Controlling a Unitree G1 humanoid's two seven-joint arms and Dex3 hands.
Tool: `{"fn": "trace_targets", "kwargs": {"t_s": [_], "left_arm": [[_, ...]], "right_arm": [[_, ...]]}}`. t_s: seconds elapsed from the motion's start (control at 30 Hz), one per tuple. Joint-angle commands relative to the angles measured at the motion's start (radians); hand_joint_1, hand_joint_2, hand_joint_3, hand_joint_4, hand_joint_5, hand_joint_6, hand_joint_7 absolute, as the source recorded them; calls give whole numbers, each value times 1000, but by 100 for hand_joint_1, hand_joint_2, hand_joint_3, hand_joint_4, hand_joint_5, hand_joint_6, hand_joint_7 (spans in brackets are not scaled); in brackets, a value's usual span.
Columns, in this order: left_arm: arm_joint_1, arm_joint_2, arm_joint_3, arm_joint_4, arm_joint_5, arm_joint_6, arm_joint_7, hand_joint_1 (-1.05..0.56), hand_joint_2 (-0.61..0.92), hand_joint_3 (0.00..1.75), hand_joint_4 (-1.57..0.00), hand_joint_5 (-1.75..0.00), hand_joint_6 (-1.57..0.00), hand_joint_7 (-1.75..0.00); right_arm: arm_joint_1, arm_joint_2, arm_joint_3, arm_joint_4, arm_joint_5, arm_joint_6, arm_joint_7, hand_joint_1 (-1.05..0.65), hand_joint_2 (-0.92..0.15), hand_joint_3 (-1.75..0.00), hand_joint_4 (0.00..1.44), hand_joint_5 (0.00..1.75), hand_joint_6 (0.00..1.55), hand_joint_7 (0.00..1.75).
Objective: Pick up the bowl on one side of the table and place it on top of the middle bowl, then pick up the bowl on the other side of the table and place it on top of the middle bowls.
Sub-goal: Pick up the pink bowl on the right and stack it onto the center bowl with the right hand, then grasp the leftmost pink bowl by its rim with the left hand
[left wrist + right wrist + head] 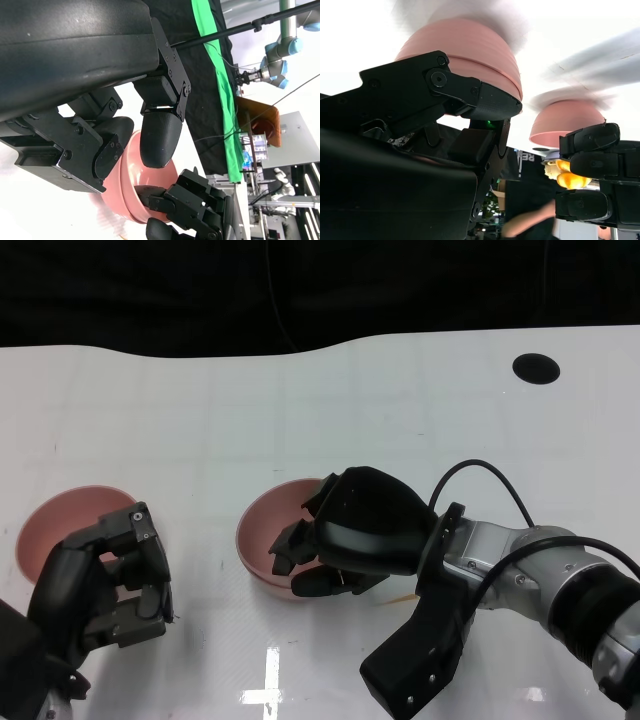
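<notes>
Head view: right hand (335,540) on middle bowl's (268,532) near rim.

A robotics lab: beyond the left hand (125,145) hang a green backdrop (220,85), another robot arm (280,55) and cluttered shelves (255,150).

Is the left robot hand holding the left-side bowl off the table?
No. In the head view the left-side bowl sits on the table, with the left robot hand in front of it.
</notes>
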Motion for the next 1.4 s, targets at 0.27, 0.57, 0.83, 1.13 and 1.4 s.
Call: {"fn": "trace_targets", "kwargs": {"t_s": [0.27,0.57,0.83,1.13,1.4], "left_arm": [[11,17,10,-43,-24,68,0,16,66,126,-101,-175,-86,-175],[16,23,12,-51,-8,84,4,3,69,102,-93,-175,-82,-175],[7,18,17,-46,-21,90,-2,8,53,136,-96,-175,-83,-175],[16,19,11,-55,-26,103,1,24,58,145,-105,-175,-86,-175],[26,16,10,-66,-28,98,-2,24,63,139,-107,-175,-82,-175]], "right_arm": [[-28,-27,-11,-62,11,-8,11,-82,-92,-86,94,145,82,41],[-23,-40,-40,-123,26,-22,36,-81,-92,-84,94,140,90,40],[-10,-70,-60,-191,20,0,28,-83,-92,-81,99,120,94,47],[51,-168,-151,-352,106,-30,99,-83,-92,-82,100,118,93,46],[169,-256,-292,-476,309,-79,268,-81,-92,-78,93,110,90,52]]}}
